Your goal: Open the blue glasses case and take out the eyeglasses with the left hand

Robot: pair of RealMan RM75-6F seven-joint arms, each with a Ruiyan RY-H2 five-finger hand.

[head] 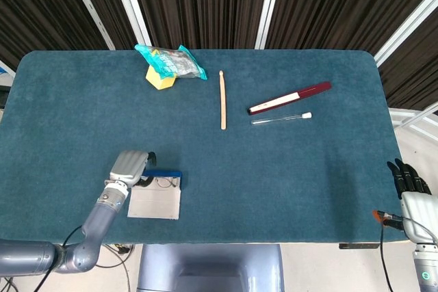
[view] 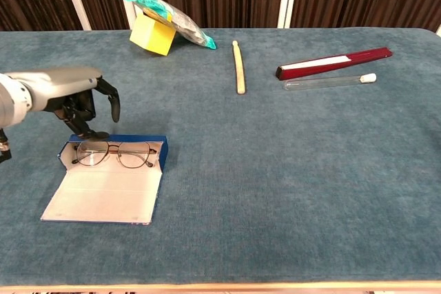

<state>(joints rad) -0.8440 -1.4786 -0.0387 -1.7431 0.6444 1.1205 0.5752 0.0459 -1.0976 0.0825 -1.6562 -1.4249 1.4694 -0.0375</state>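
While the left hand (view: 81, 101) hovers with fingers apart, seemingly holding nothing, over the open blue glasses case (view: 107, 182), a clumsy pinch could bend the thin eyeglasses (view: 114, 154).

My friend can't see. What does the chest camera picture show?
An open blue glasses case lies on a teal table with eyeglasses inside, and the robot's left hand hovers just behind it. Farther back lie a wooden stick and a yellow block.

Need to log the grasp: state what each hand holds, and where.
Nothing is held. The left hand hovers over the open case's back edge; the right hand hangs off-table.
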